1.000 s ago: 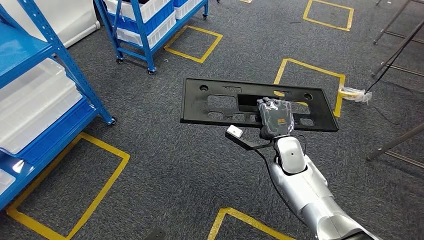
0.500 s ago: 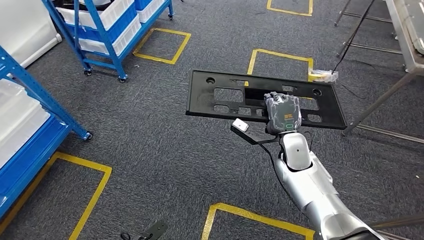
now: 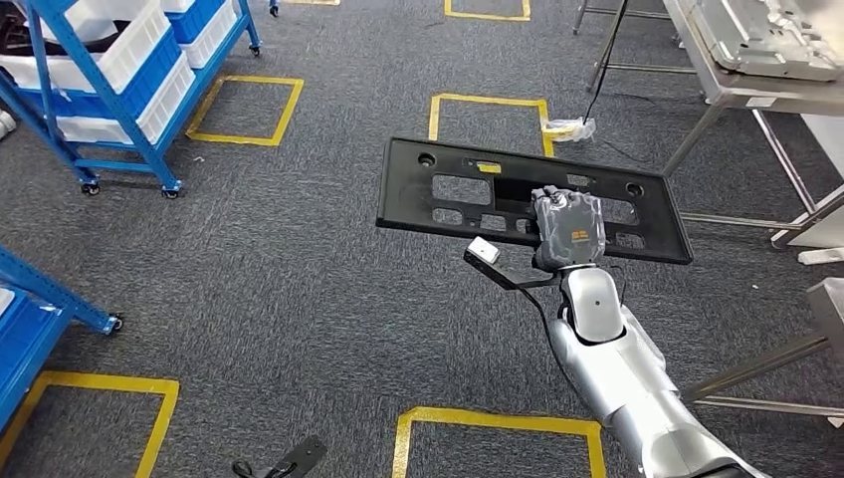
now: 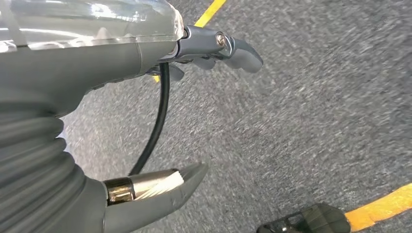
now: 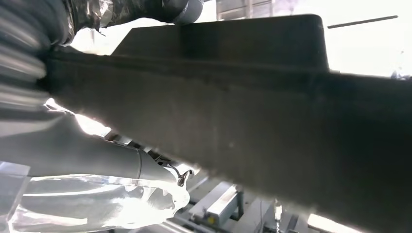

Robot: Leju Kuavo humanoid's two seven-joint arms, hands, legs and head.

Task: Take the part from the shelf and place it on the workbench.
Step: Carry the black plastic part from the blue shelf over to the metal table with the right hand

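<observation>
The part (image 3: 406, 199) is a long flat black plastic panel with several cutouts. My right hand (image 3: 569, 231) grips its near edge right of the middle and holds it level above the carpet. In the right wrist view the dark panel (image 5: 252, 107) runs across the picture, and the right hand (image 5: 87, 155) clasps it from both sides. The steel workbench (image 3: 732, 95) stands at the upper right, beyond the panel's right end. In the left wrist view my left hand (image 4: 97, 63) hangs over the carpet, fingers apart and holding nothing.
A blue wheeled shelf (image 3: 100, 80) with white bins stands at the upper left, and another blue shelf's foot (image 3: 60, 299) is at the left edge. Yellow tape squares mark the grey carpet. A grey metal piece (image 3: 766, 35) lies on the workbench. Steel legs (image 3: 756, 368) cross the lower right.
The whole view has swung right: the blue shelves slid off to the left and the workbench came in at the upper right. My right hand still holds the panel the same way.
</observation>
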